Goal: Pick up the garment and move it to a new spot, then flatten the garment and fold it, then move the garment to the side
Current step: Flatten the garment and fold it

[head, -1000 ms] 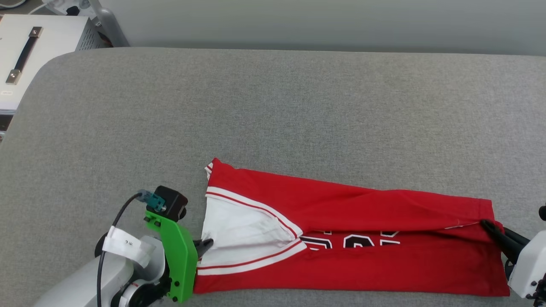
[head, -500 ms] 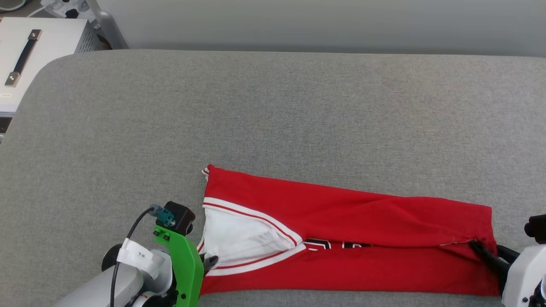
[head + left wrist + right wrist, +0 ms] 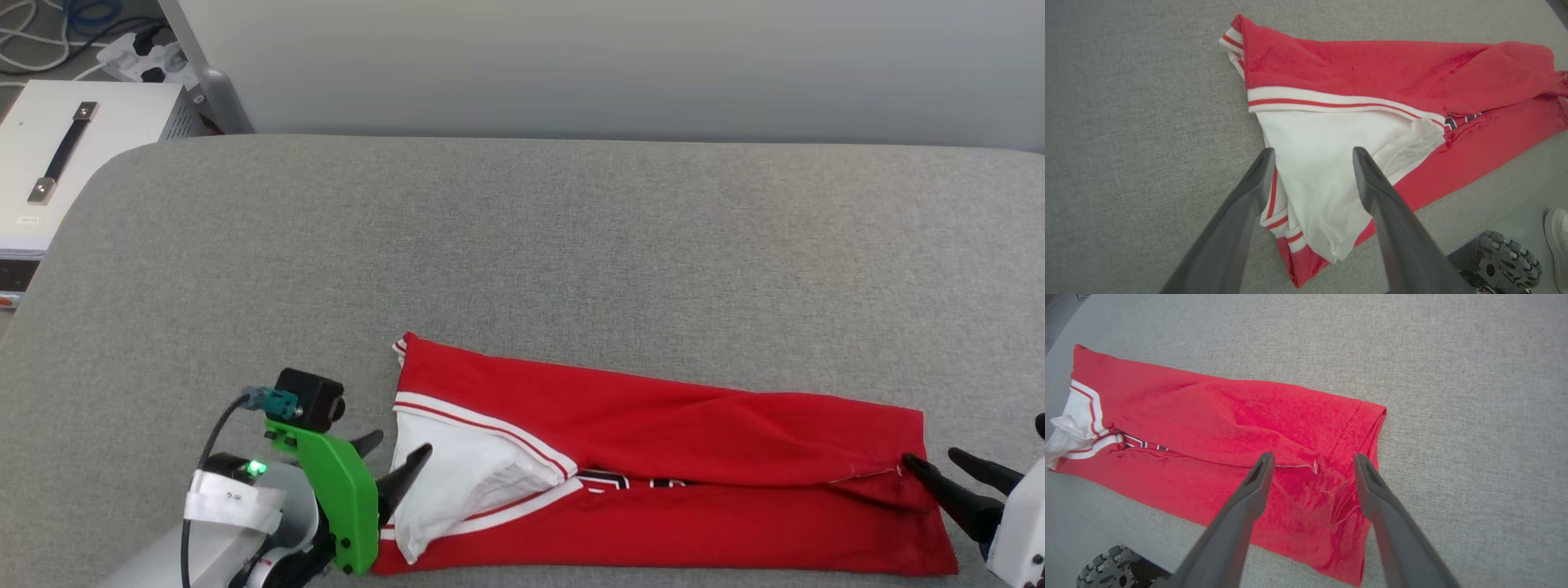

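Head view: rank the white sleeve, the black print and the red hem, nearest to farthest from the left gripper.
1. white sleeve, right beside the left gripper, at the garment's left end.
2. black print, mid-garment, further right.
3. red hem, the far right end, by the right gripper.

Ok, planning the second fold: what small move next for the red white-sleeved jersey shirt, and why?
Probably close the right hand on the hem of the red jersey shirt: it lies folded lengthwise in a band on the grey fabric surface, that open hand hovers over the hem, and a crosswise fold remains.
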Robot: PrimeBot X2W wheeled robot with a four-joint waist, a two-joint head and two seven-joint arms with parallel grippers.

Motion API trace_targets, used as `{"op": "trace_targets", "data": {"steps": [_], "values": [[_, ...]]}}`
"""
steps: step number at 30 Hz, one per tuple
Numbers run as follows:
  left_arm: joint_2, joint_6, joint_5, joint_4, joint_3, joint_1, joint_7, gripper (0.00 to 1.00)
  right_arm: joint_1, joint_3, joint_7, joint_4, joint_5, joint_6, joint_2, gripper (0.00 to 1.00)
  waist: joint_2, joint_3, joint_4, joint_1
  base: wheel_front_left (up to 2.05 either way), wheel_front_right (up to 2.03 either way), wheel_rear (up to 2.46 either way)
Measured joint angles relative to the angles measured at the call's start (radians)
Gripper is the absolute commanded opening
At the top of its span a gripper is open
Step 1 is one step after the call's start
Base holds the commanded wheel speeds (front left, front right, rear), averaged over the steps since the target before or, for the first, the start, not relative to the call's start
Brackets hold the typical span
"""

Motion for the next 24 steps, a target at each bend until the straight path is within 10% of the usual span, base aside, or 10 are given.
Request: {"op": "trace_targets", "data": {"steps": [13,24], "values": [[-0.065,0.045,0.155,-0.016,0.146,0.013,-0.462,1.0,0.058,-0.279,0.202,-0.029,-0.045,0.0,0.139,1.0,0.0,-0.006,0.009,0.0,0.0,0.0,0.0],[-0.295,0.004,0.546,-0.122,0.553,0.212,-0.481,1.0,0.062,-0.492,0.382,-0.013,-0.198,0.0,0.336,1.0,0.0,0.032,0.036,0.0,0.0,0.0,0.0]]}}
